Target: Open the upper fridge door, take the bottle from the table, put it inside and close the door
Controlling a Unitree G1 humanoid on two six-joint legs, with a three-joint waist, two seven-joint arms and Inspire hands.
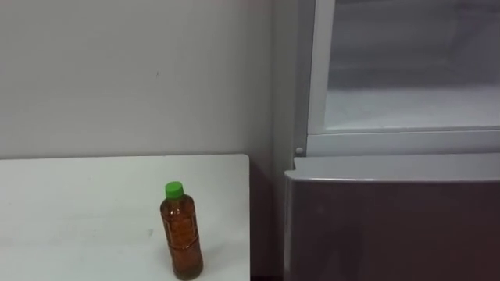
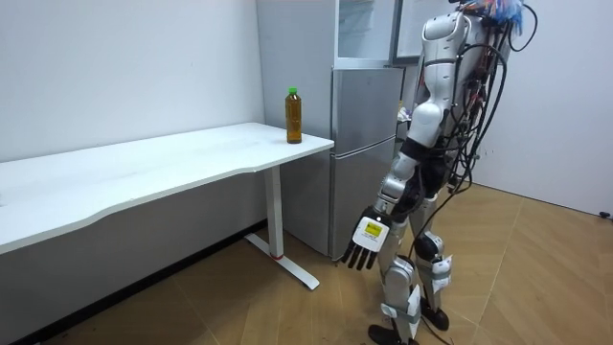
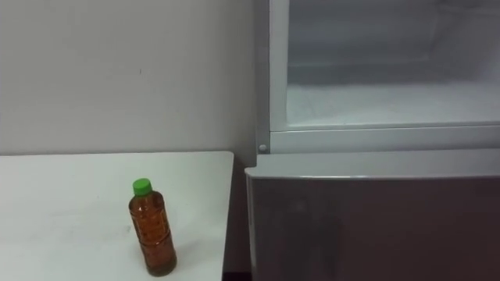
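White table [image 2: 144, 177]; seemingly wooden floor [image 2: 556, 278]

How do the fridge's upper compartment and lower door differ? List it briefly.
The upper compartment stands open, pale inside showing; the lower door is shut. The upper compartment is framed in white; the lower door is grey. Both belong to one fridge, right of the table.

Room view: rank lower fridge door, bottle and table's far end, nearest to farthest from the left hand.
1. Lower fridge door, right by the left hand.
2. Bottle, on the table's corner.
3. Table's far end, room view's left.
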